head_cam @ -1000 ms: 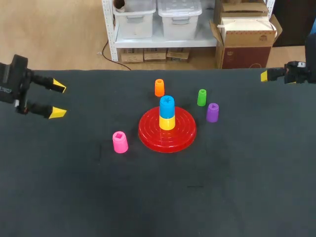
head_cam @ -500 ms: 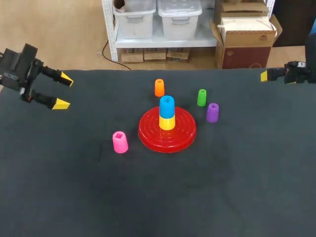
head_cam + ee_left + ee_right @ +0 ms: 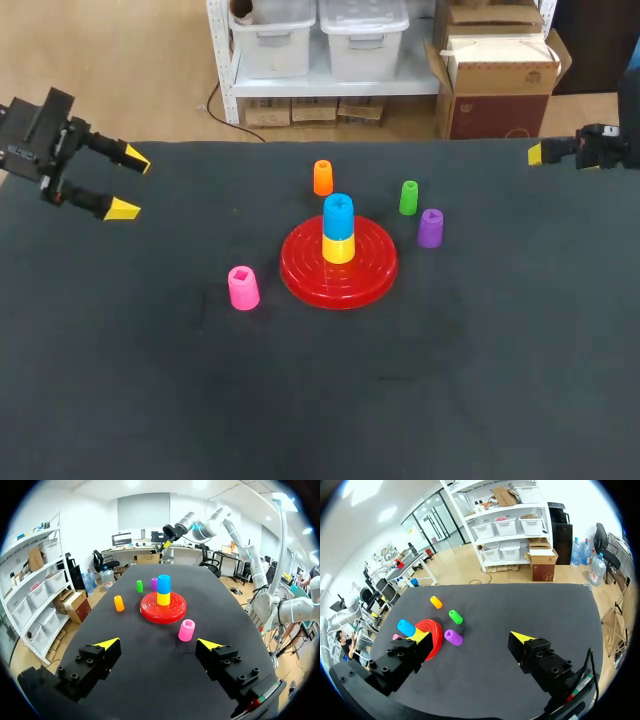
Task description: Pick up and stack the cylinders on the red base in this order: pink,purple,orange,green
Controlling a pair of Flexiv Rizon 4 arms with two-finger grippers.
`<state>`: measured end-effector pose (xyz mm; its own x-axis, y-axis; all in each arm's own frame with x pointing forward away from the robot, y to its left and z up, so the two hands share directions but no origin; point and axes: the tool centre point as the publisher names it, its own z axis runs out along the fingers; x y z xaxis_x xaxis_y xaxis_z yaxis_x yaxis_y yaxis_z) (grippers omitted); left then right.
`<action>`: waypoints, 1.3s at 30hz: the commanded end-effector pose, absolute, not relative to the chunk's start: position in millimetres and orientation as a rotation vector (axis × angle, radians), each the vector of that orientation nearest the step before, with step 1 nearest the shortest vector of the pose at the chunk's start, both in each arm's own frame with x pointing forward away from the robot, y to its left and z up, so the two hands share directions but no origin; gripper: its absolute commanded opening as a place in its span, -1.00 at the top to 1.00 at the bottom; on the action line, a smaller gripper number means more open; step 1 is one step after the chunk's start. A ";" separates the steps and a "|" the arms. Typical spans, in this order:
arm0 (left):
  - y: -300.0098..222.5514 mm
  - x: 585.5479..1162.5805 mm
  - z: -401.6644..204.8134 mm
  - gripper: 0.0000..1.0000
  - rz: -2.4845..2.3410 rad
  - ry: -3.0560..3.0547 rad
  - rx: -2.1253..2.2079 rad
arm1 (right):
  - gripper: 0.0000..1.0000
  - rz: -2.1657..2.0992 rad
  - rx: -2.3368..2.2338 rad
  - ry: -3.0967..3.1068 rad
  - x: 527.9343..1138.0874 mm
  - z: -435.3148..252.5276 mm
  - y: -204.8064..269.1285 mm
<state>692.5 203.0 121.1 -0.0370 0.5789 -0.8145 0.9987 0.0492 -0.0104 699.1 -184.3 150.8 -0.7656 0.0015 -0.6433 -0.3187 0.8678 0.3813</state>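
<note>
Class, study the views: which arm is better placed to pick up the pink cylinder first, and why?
Left, probably: the pink cylinder lies left of the red base, ahead of the open left end effector.

My table (image 3: 200, 400) is plain black. The base (image 3: 338, 275) is glossy red, ringed with concentric ridges. One cylinder each: yellow cylinder (image 3: 338, 248), blue cylinder (image 3: 338, 213), pink cylinder (image 3: 243, 287), orange cylinder (image 3: 322, 177), green cylinder (image 3: 408, 197), purple cylinder (image 3: 430, 227). My left gripper (image 3: 158, 643) and right gripper (image 3: 470, 636) are black, yellow-tipped.

You see the red base (image 3: 372, 272) mid-table, yellow cylinder (image 3: 338, 249) on it, blue cylinder (image 3: 338, 215) atop that, pink cylinder (image 3: 243, 288) upright to its left, orange cylinder (image 3: 322, 178) behind, green cylinder (image 3: 408, 197) and purple cylinder (image 3: 430, 228) upright together at right.
</note>
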 end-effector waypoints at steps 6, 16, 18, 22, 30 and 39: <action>203.8 692.0 120.7 -1.00 -0.834 1.687 1.599 | -1.00 0.635 -0.231 2.373 699.3 150.4 -185.0; 203.8 692.0 120.7 -1.00 -0.834 1.687 1.599 | -1.00 0.670 -0.849 2.556 682.3 161.8 -71.5; 203.8 692.0 120.7 -1.00 -0.834 1.687 1.599 | -1.00 0.733 -0.973 2.563 673.4 158.7 -39.7; 203.8 692.0 120.7 -1.00 -0.834 1.687 1.599 | -1.00 0.750 -1.256 2.550 657.8 151.0 17.2; 203.8 692.0 120.7 -1.00 -0.834 1.687 1.599 | -1.00 0.659 -1.711 2.513 641.9 133.3 93.5; 203.8 692.0 120.7 -1.00 -0.834 1.687 1.599 | -1.00 0.423 -2.017 2.506 637.3 118.4 131.7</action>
<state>692.3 203.1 121.2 -0.0376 0.5790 -0.8145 0.9987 0.0498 -0.0107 625.3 113.1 123.4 -0.4819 -0.7703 -0.4176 -0.8762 0.4234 0.2301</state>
